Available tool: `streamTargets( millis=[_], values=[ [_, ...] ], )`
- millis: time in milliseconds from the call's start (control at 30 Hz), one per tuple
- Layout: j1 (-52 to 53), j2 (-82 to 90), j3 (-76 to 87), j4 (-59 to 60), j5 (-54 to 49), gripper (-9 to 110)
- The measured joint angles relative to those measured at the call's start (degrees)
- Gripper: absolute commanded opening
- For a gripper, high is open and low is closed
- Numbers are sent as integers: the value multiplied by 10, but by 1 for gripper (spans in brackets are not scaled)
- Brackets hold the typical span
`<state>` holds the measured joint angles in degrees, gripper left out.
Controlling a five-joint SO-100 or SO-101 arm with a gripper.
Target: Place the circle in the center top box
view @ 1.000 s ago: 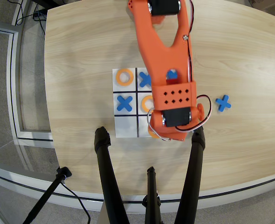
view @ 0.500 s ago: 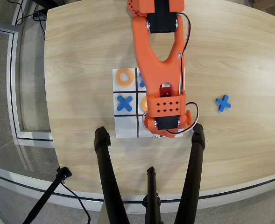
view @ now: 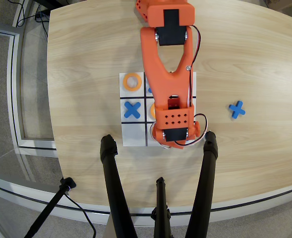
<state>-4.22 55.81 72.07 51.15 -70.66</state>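
One arm [view: 168, 74] over grid [view: 133, 136], right tabletop [view: 250, 64] open

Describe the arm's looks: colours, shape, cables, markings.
The arm is bright orange plastic, with a forked link that narrows toward the wrist. Black servo blocks sit at the joints. A flat orange wrist plate carries two rows of small dark holes. Thin black, red and white cables loop beside the wrist. The hand itself is hidden underneath.

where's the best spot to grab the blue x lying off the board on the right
Come from straight above the blue X and close the fingers across one arm near its centre. It lies flat on bare table, so the arms' narrow width suits the jaws best.
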Motion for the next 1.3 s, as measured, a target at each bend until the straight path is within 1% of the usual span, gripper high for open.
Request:
streamTargets(
  millis=[167,367,500,633,767,800,933,1067,1167,1300],
  values=[
    [0,-11,-16,0,0,0],
    [8,-11,-17,4,-4,5],
    [16,-11,-23,20,-13,6],
    [21,-11,-25,30,-14,11],
    [21,8,-33,72,-14,15],
    [21,18,-38,86,-14,19],
    [21,76,-61,149,-10,20],
    [21,174,-54,208,-3,20],
    [21,283,24,232,-3,20],
    [21,455,195,237,-20,20]
  ],
)
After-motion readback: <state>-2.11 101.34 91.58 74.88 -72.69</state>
